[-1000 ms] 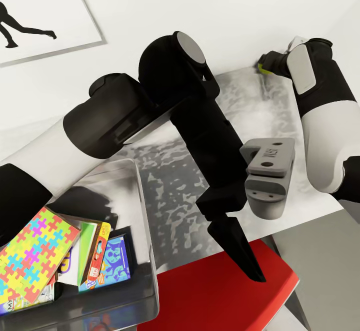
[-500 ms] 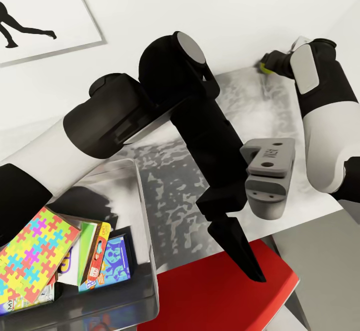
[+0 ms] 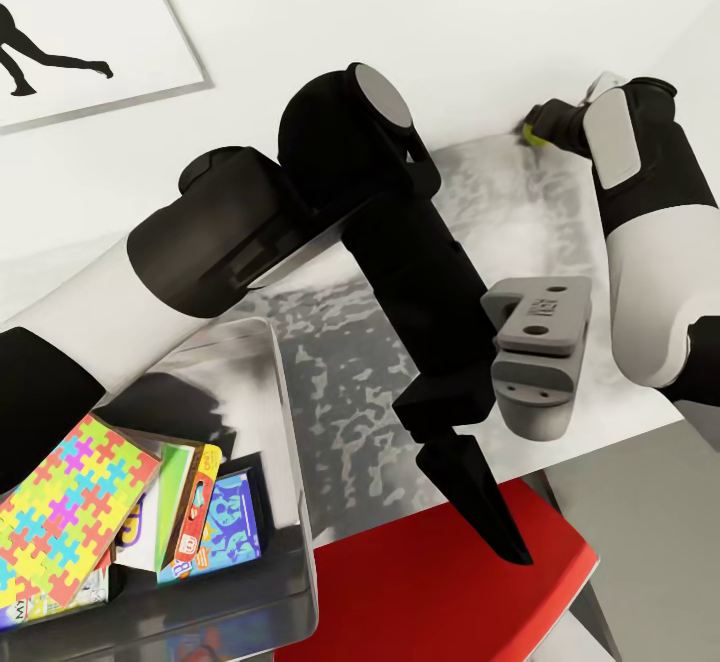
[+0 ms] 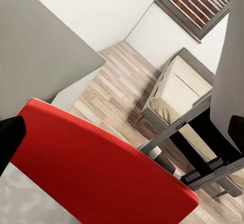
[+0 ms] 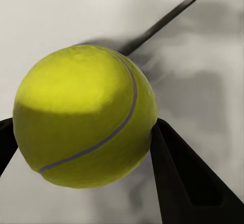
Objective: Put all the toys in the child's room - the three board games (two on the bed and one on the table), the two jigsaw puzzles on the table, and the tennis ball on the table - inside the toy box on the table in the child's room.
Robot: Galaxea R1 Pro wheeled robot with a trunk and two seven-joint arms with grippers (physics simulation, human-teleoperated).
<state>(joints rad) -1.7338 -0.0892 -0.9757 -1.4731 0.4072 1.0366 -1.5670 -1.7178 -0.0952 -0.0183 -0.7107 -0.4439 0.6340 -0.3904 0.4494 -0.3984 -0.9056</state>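
With a jigsaw puzzle (image 3: 70, 502) and boxed games already in the toy box (image 3: 290, 442), my right end effector (image 5: 81, 137) pinches the tennis ball (image 5: 84, 115) at the surface's (image 3: 350, 382) far corner, seemingly the last toy to go in.

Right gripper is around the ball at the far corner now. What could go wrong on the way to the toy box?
1. The tennis ball is round and held only at its sides between the right gripper's fingers; it may slip or roll off the table.
2. The left arm lies across the path to the toy box; the arms may collide.
3. The box already holds upright games and a puzzle; the ball may bounce off them.
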